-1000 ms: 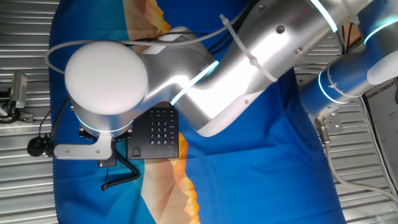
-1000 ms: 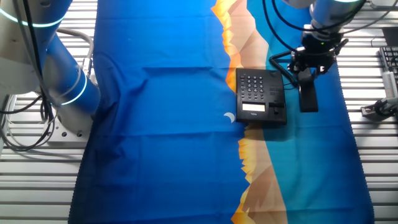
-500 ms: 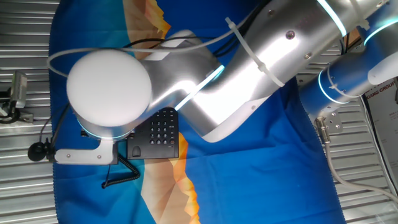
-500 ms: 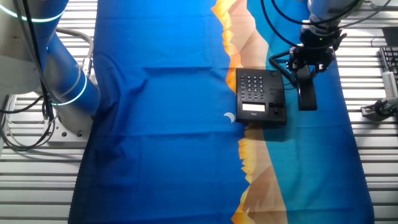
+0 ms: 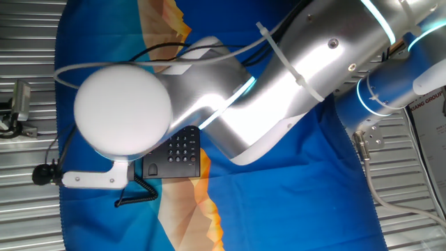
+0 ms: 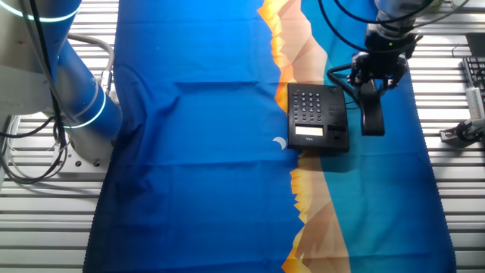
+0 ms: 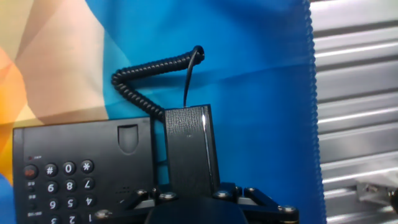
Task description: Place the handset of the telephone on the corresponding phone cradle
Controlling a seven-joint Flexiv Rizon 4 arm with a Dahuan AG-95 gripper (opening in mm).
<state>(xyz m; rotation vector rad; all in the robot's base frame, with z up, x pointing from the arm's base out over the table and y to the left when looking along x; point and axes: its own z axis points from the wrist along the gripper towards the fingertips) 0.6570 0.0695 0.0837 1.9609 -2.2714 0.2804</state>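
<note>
The black telephone point(image 6: 316, 117) lies on the blue cloth, keypad up; it also shows in the hand view point(image 7: 62, 174) and in both fixed views point(image 5: 181, 148). The phone cradle point(image 7: 129, 140), with its arch mark, is bare. My gripper point(image 6: 373, 87) is shut on the handset point(image 6: 372, 117) and holds it beside the phone on the cradle side, just off it. In the hand view the handset point(image 7: 189, 149) stands right of the cradle, between my gripper's point(image 7: 189, 196) jaws. The coiled cord point(image 7: 149, 71) trails onto the cloth. In one fixed view my arm hides the handset.
The blue and orange cloth point(image 6: 204, 152) covers a slatted metal table point(image 6: 455, 197). A second arm's base point(image 6: 76, 98) stands at the left. A keyboard point(image 6: 474, 72) lies at the right edge. A small white crescent point(image 6: 280, 142) lies by the phone.
My gripper and the handset have shifted slightly, away from the cloth and toward the far side. The telephone has not moved.
</note>
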